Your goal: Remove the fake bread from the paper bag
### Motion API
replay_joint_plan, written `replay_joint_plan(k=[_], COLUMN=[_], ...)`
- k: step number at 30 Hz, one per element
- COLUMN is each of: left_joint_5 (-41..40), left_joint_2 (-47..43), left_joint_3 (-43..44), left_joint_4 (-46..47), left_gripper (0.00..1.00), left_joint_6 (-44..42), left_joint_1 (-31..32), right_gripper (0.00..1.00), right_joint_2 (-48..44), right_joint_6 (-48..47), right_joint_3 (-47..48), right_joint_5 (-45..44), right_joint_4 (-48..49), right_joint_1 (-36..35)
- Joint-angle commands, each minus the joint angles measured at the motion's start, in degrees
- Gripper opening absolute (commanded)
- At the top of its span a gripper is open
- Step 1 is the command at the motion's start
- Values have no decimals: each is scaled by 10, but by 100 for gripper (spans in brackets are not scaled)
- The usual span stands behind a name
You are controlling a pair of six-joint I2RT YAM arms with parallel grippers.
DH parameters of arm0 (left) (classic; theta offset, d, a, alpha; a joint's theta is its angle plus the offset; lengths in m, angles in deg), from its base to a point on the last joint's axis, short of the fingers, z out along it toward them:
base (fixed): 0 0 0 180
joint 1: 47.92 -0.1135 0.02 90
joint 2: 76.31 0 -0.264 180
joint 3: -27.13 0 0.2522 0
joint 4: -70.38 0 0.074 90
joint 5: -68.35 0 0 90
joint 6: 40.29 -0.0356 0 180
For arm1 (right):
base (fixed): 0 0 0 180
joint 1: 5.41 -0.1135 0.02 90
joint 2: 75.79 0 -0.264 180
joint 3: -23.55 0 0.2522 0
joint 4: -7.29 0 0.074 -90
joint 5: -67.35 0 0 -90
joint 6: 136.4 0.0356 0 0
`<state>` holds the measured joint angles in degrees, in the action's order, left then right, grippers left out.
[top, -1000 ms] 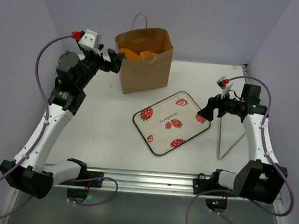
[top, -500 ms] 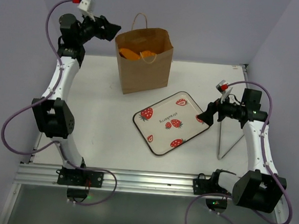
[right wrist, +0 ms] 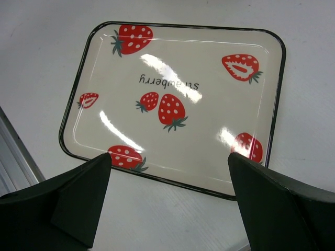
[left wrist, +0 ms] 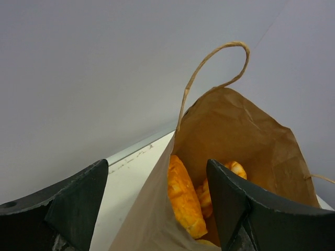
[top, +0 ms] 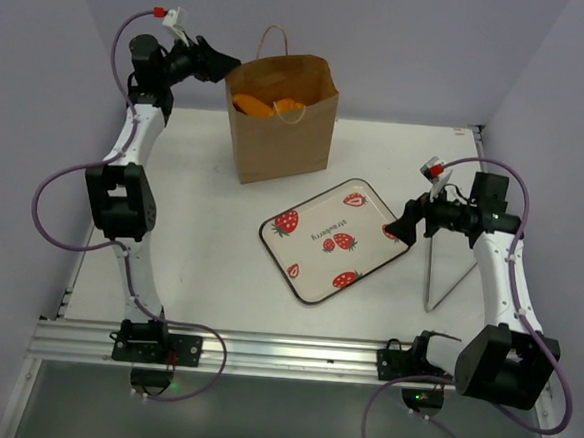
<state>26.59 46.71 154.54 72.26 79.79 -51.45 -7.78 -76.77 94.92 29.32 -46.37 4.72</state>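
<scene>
Brown kraft paper bag (top: 281, 128) stands upright on desk (top: 200, 243), mouth open; fake bread (left wrist: 183, 196) sits inside, glossy orange pcs piled low. Left tool (top: 225, 67) hovers at bag's left rim, jaws spread wide, empty. Right tool (top: 402, 225), well apart from bag beyond the tray (top: 314, 264), also wide open, holding nothing. Bread prob. light, stiff, slippery plastic; pinch across a narrow part w/o snagging the flimsy bag wall
</scene>
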Motion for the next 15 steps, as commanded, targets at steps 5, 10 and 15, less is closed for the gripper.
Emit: replay_joint_plan(k=[5,10,15], left_joint_5=[26,-52,-147], left_joint_2=[24,27,24], left_joint_3=[67,115,130], left_joint_4=[22,-115,-201], left_gripper=[76,74,69], left_joint_6=[-4,-171,-258], left_joint_1=[26,65,85], right_gripper=[99,99,99], right_joint_2=[12,14,11], right_joint_6=[-15,-17,-15], right_joint_3=[2,4,5], right_joint_5=[3,3,7], right_joint_4=[-4,-11,-10], right_joint_1=[0,0,1])
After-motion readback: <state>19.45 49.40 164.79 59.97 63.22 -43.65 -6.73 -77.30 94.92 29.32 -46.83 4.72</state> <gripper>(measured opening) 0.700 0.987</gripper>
